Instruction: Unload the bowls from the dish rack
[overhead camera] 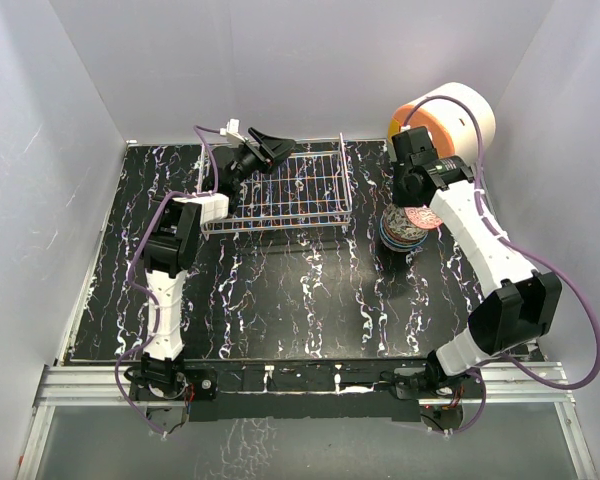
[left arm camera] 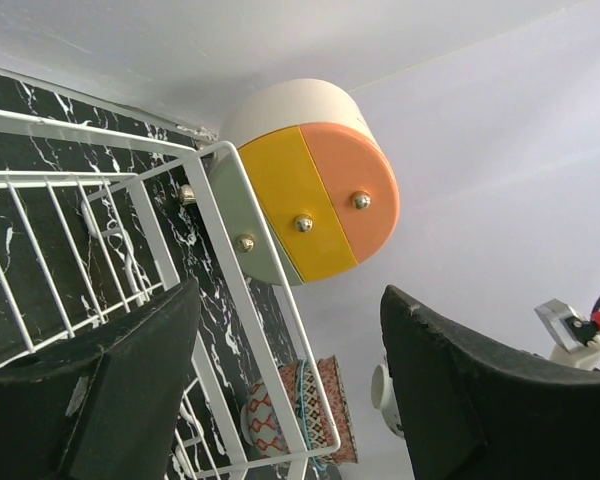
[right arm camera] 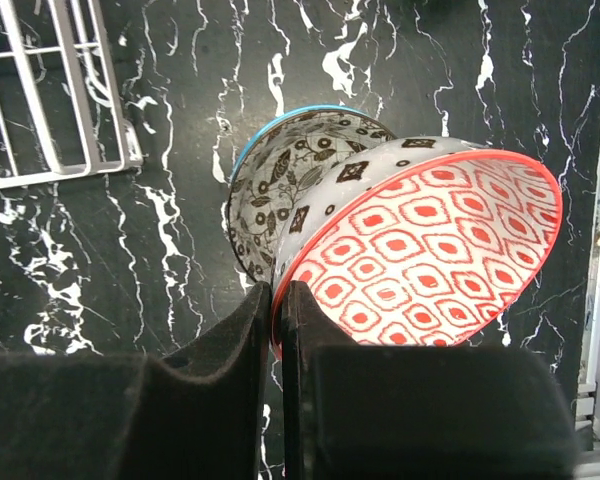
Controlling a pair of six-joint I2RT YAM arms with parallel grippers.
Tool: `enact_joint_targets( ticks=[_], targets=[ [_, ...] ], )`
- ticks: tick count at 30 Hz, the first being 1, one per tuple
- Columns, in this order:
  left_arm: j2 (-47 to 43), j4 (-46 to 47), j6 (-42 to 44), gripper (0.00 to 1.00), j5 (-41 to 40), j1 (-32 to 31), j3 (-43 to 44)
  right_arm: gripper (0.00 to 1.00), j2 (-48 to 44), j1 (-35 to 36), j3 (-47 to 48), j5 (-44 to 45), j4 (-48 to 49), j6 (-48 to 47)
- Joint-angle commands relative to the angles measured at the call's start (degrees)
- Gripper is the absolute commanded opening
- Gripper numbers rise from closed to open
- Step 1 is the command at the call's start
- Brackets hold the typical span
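While your right gripper (right arm camera: 280, 305) is clamped on the red bowl (right arm camera: 430, 250) by its rim, level it, centre over the stack (right arm camera: 280, 170), lower, release; left gripper (left arm camera: 290, 300) jaws apart.

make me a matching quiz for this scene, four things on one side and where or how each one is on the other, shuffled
Things:
1. left pincer
2. right pincer
3. dish rack
4. white cylinder

Place or state:
a. in the far right corner
b. open, over the middle of the rack's far edge
c. shut on the rim of the red-patterned bowl
d. just left of the bowl stack

Pairs: 1-b, 2-c, 3-d, 4-a
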Motion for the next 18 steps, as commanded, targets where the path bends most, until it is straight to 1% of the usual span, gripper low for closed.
enact_joint_targets(
  ticks=[1,8,18],
  targets=[
    [-0.65,3.33,-0.23,0.7,1.35,-0.4,0.09,0.07,0.23,0.01,-0.48,4.12,2.06,-1.25],
    [-0.93,3.43,-0.19,0.7,1.72,-0.68,-0.13,0.07,3.07,0.01,-1.29,3.95,5.4,-1.51],
    [-1.06,3.85,-0.22,0.7,1.81,-0.86,-0.57,0.07,7.51,0.01,-0.39,3.36,7.25,-2.79]
  ],
)
